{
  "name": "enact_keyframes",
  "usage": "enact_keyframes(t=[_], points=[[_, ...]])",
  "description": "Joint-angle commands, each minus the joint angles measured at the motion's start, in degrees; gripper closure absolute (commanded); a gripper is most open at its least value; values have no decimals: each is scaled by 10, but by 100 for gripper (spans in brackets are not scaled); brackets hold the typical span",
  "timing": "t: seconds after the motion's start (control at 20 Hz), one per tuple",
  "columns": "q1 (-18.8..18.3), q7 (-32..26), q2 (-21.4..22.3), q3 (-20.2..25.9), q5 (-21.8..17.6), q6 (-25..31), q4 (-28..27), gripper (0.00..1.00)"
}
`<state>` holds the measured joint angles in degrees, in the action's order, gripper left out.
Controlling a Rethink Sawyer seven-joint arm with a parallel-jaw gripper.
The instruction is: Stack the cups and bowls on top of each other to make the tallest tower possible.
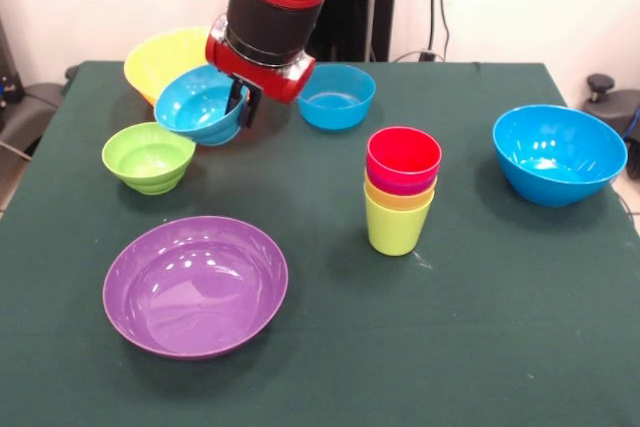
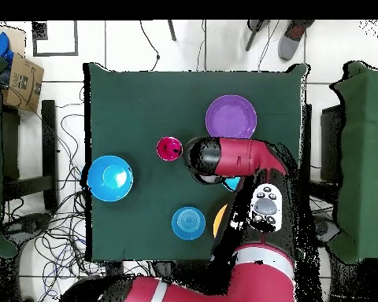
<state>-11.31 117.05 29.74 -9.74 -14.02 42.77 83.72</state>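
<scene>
My gripper [image 1: 238, 107] is shut on the rim of a small blue bowl [image 1: 200, 105] and holds it tilted above the table, at the back left in the front view. The tower [image 1: 400, 195] stands mid-table: a lime green cup lowest, then yellow and magenta, with red on top. It shows from above in the overhead view [image 2: 169, 148]. On the table are the small green bowl [image 1: 148, 157], the wide purple bowl [image 1: 195, 285], the yellow-orange bowl [image 1: 160, 57], another small blue bowl [image 1: 337, 95] and the large blue bowl [image 1: 558, 154]. In the overhead view my arm [image 2: 231, 157] hides the gripper and the green bowl.
The overhead view shows the purple bowl [image 2: 231, 116], the large blue bowl [image 2: 109, 178], the small blue bowl [image 2: 188, 222] and a sliver of the yellow-orange bowl [image 2: 218, 222]. The green table [image 1: 480, 347] has open cloth at its front right. Cables lie on the floor around it.
</scene>
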Motion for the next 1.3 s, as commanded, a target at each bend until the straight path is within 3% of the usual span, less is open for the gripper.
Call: enact_keyframes(t=[0.05, 1.3], points=[[-4, -8, -23, 31, -18, 39, -46, 100], [-52, -49, -28, 50, -38, -2, -26, 100]])
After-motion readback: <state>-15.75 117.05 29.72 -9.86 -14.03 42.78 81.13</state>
